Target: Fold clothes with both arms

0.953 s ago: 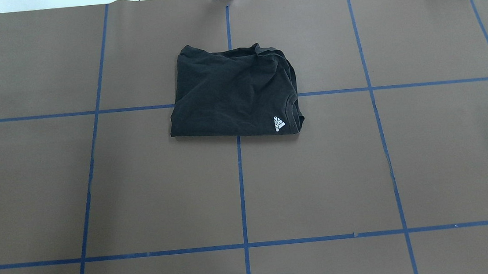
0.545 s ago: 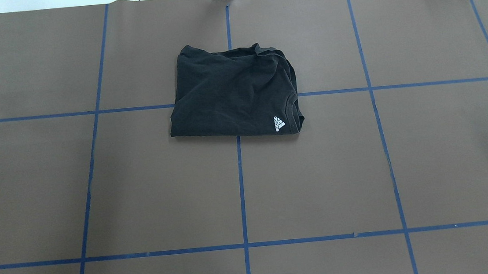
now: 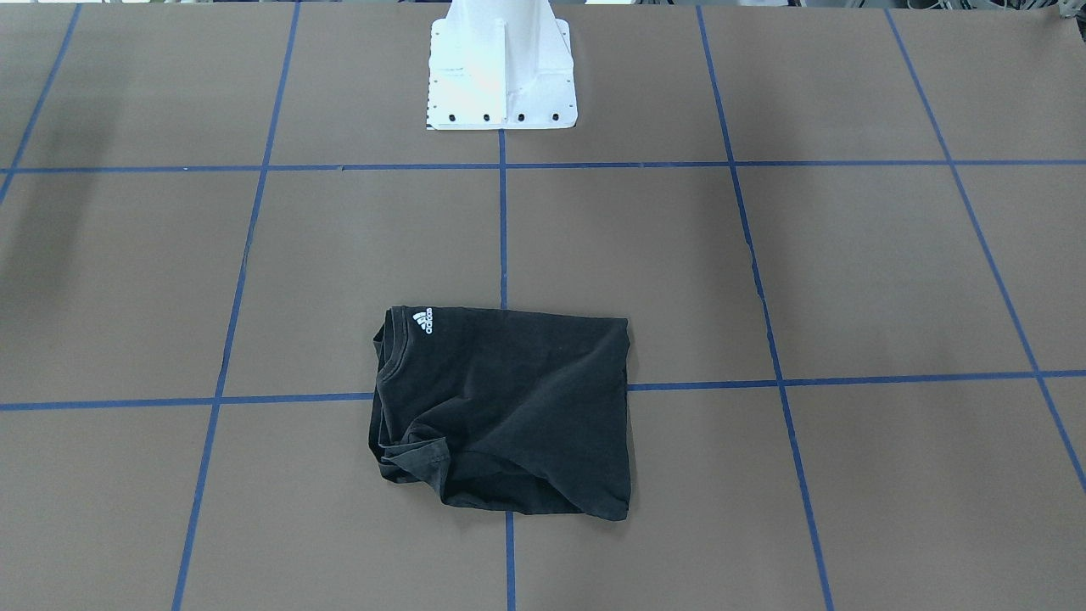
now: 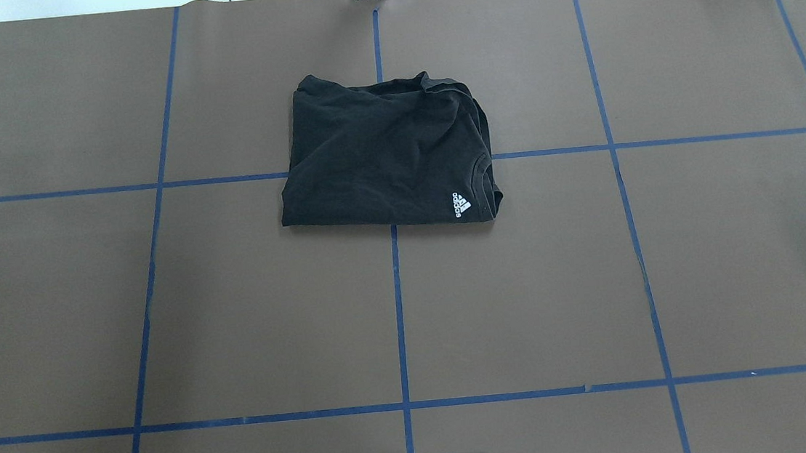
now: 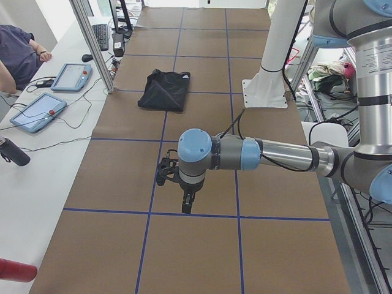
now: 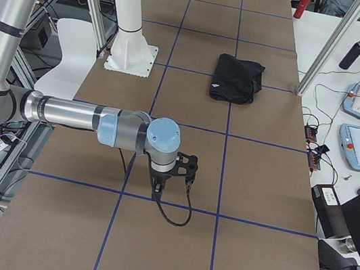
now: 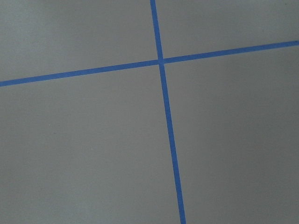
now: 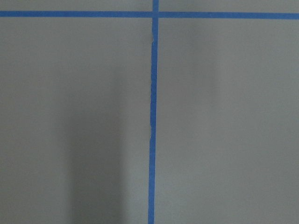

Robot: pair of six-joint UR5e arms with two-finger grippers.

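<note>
Front-facing view, T-shirt (image 3: 509, 407): black, folded into a rough rectangle, lying flat on the brown surface (image 3: 848, 255) over a crossing of blue tape lines. The white logo (image 3: 422, 321) is at the corner nearest the white pedestal (image 3: 501, 76).
Overhead view, T-shirt (image 4: 382, 155): on the centre tape line, in the far half of the surface, with rumpled layers along its right edge. The logo (image 4: 461, 204) is at its near right corner.
Left-side view, left arm (image 5: 275, 156): stretched level over the surface, well apart from the T-shirt (image 5: 164, 92).
Left-side view, left fingers (image 5: 186, 202): pointing down above a bare square; cannot tell whether they are released or clenched.
Right-side view, right arm (image 6: 67, 114): stretched level, well apart from the T-shirt (image 6: 237, 79).
Right-side view, right fingers (image 6: 156, 186): pointing down beside a tape line; cannot tell their state.
Left wrist view: bare surface with one tape crossing (image 7: 160, 60).
Right wrist view: bare surface, with a tape crossing (image 8: 155, 14) at the top edge.
</note>
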